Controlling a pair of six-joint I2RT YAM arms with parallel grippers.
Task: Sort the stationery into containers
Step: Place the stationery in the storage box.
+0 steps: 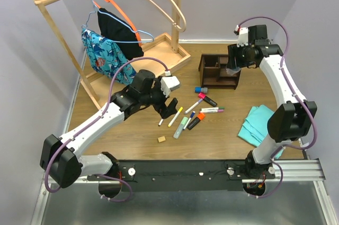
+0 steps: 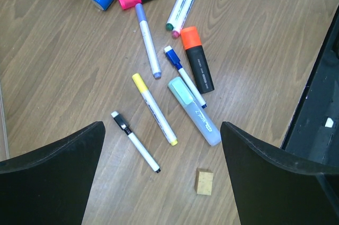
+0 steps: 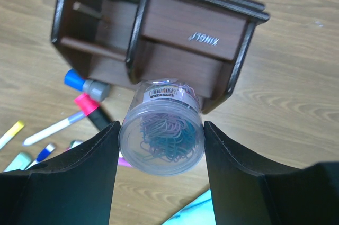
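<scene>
Clip jar (image 3: 161,140): barcode label (image 3: 165,93); organizer (image 3: 180,24): white lettering, upside-down.

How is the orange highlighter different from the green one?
The orange highlighter has a bright orange cap and a black body; the green highlighter has a pale mint cap and a frosted body. The green one lies nearer the tan eraser. Both are capped and lie flat on the table, slanting alike.

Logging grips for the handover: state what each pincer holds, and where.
Right pincer clamps the clear paper-clip tub by its round sides; left pincer holds nothing.
</scene>
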